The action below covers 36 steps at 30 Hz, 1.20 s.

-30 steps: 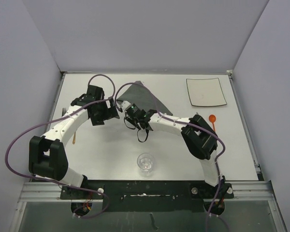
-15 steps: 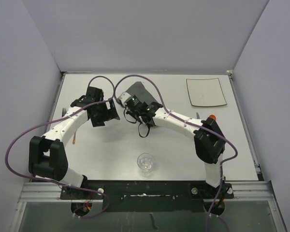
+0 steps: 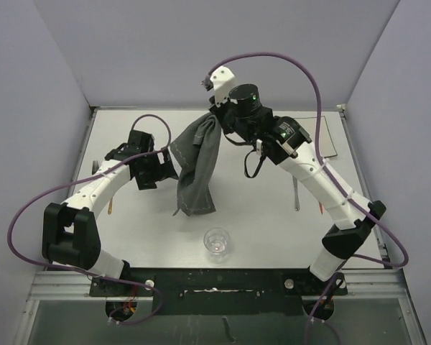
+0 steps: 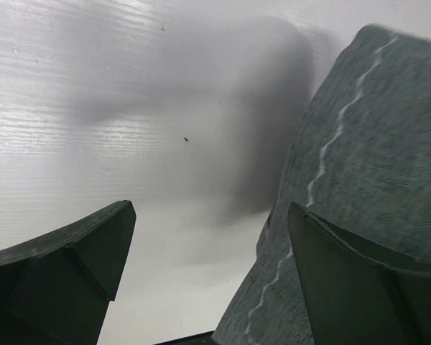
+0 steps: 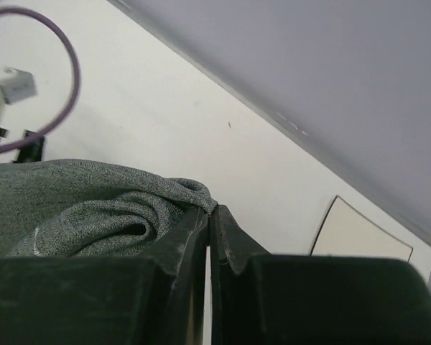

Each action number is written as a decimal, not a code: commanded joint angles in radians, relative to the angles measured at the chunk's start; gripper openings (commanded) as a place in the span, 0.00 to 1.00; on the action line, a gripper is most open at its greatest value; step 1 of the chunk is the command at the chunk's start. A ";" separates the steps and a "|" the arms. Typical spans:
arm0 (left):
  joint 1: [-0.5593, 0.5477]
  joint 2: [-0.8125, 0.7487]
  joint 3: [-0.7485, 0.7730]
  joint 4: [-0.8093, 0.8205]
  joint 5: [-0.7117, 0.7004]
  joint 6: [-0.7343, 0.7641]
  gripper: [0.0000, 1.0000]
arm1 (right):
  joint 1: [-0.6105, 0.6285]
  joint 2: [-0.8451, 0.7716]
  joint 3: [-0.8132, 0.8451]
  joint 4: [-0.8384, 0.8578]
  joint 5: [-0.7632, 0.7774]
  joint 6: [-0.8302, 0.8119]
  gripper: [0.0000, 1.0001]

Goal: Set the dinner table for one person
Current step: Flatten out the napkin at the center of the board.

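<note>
Right gripper [image 5: 210, 212] clamps the grey placemat [image 3: 195, 169], dangling it over the dinner table [image 3: 273, 237]; left gripper [image 4: 210, 208] gapes empty beside the cloth; right arm [image 3: 330, 194] hides most of the plate [image 3: 331, 140]

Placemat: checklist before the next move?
1. Right claw shut on a placemat corner: ok.
2. Left claw open, placemat edge beside one finger, not gripped: ok.
3. Placemat spread flat: not ok, it hangs bunched.
4. Placemat's lower end clear of the dinner table: cannot tell.
5. Glass upright, apart from the placemat: ok.
6. Plate apart from the placemat, at the far right: ok.
</note>
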 commanded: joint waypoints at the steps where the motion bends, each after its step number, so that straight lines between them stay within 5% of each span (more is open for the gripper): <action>1: 0.002 -0.028 0.035 0.060 0.025 -0.005 0.87 | -0.113 0.039 -0.089 -0.107 -0.061 0.048 0.00; 7: -0.008 0.010 0.046 0.079 0.041 -0.006 0.86 | -0.213 0.033 -0.274 -0.044 -0.170 0.087 0.00; 15: -0.080 0.053 0.089 0.082 0.025 -0.006 0.86 | -0.282 0.158 -0.250 -0.089 -0.130 0.092 0.03; 18: -0.149 0.075 0.094 0.088 -0.013 -0.008 0.86 | -0.288 0.186 -0.239 -0.110 -0.095 0.125 0.15; 26: -0.224 0.194 0.076 0.140 -0.019 -0.050 0.86 | -0.295 0.140 -0.265 -0.097 -0.080 0.175 0.67; 31: -0.233 0.228 0.068 0.162 -0.030 -0.059 0.86 | -0.297 0.081 -0.314 -0.070 -0.089 0.186 0.76; 36: -0.246 0.250 0.063 0.176 -0.014 -0.090 0.84 | -0.296 0.056 -0.381 -0.064 -0.129 0.216 0.74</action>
